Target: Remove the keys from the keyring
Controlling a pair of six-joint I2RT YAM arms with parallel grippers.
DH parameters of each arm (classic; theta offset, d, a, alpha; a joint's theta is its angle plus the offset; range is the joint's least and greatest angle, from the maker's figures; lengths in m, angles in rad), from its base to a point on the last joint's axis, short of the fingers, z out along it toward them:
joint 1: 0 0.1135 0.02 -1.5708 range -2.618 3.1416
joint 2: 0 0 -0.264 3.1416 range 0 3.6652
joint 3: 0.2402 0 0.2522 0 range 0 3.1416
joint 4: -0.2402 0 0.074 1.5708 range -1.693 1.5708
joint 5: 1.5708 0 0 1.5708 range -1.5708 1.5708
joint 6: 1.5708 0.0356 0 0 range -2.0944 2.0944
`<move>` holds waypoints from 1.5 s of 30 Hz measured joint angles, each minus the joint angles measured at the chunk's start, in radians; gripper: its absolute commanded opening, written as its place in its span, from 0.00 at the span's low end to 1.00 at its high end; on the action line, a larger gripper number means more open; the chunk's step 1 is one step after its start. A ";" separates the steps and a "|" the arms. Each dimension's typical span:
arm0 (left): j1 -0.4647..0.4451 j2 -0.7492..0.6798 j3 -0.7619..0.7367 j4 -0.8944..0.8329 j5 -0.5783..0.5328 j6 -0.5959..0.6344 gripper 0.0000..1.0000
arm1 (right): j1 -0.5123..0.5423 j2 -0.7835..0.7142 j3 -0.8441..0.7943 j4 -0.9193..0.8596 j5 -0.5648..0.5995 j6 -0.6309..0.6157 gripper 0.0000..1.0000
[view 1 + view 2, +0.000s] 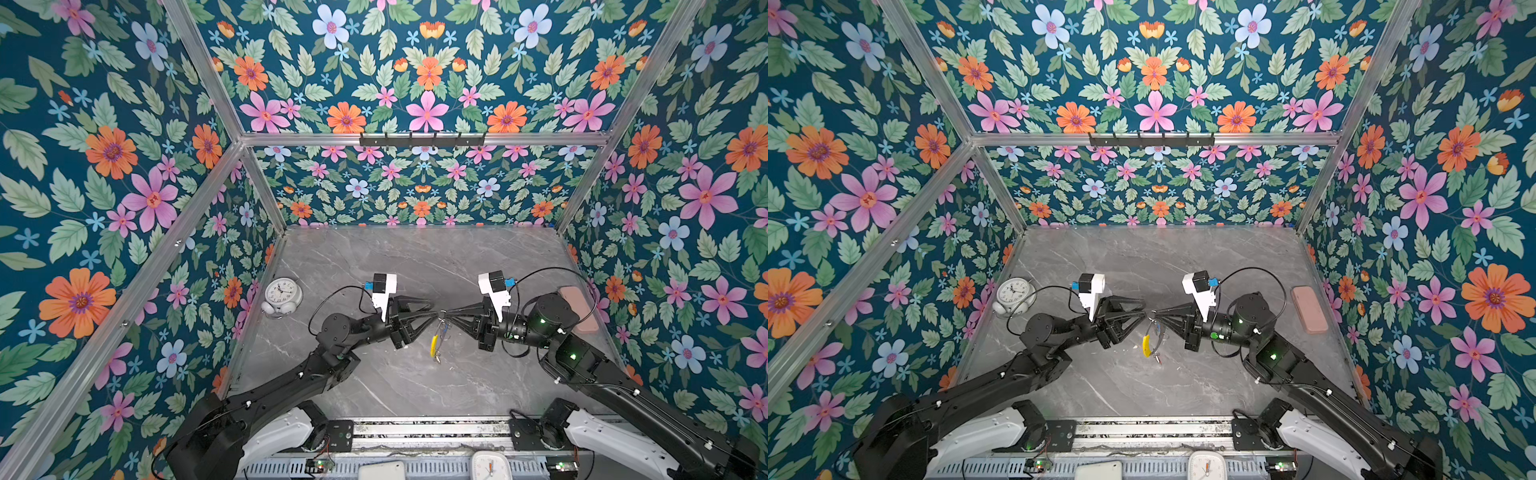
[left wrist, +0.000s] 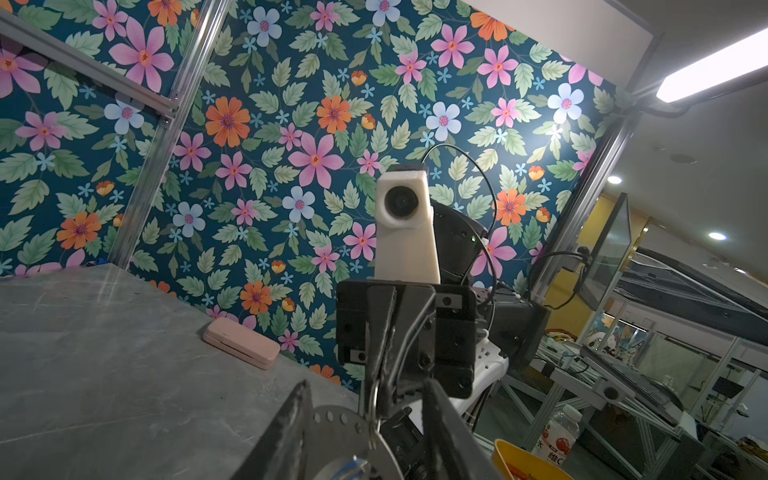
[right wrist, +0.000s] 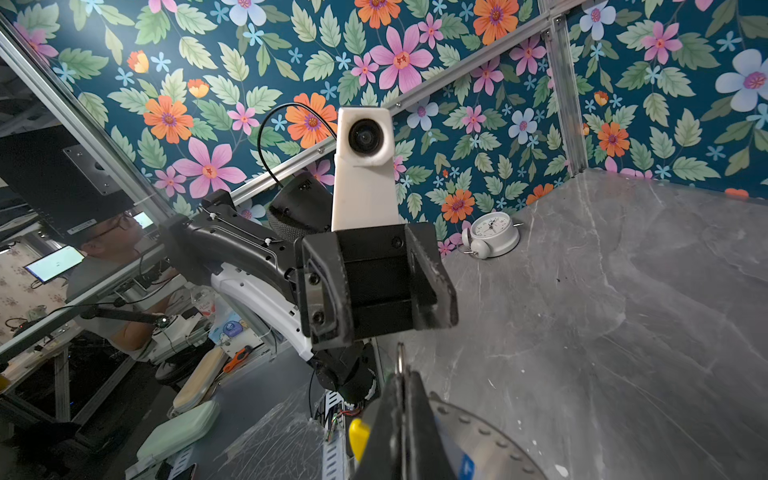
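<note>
The keyring hangs edge-on above the middle of the table in both top views, its yellow sleeve facing the left arm. My right gripper is shut on a small silver split ring at the hoop's top. That ring pokes out past the closed fingertips in the right wrist view. The flat grey hoop with its row of holes runs beside them. A blue tag of one of the keys shows against it. My left gripper is open, jaws apart on either side of the hoop. The other key I cannot make out.
A round white alarm clock stands at the left wall. A pink case lies by the right wall. Flowered walls close in three sides of the grey marble table. A second white clock sits below the front rail.
</note>
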 measured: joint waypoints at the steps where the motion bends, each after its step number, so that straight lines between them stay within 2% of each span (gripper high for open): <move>1: 0.000 -0.013 0.001 -0.037 0.000 0.013 0.47 | 0.000 -0.004 0.004 -0.022 0.000 -0.010 0.00; 9: 0.001 -0.077 0.064 -0.374 0.032 0.103 0.40 | 0.000 0.004 0.080 -0.223 0.014 -0.099 0.00; 17: 0.000 -0.087 0.117 -0.549 0.094 0.172 0.38 | 0.000 0.047 0.164 -0.393 -0.026 -0.183 0.00; 24: 0.000 -0.076 0.136 -0.579 0.148 0.191 0.27 | 0.000 0.061 0.183 -0.466 -0.076 -0.228 0.00; 32: 0.000 -0.051 0.134 -0.557 0.212 0.168 0.24 | 0.000 0.074 0.185 -0.472 -0.086 -0.236 0.00; 41: 0.000 -0.042 0.132 -0.528 0.237 0.145 0.12 | 0.000 0.083 0.186 -0.470 -0.085 -0.235 0.00; 45: 0.000 -0.039 0.127 -0.519 0.240 0.141 0.14 | 0.000 0.087 0.188 -0.467 -0.085 -0.235 0.00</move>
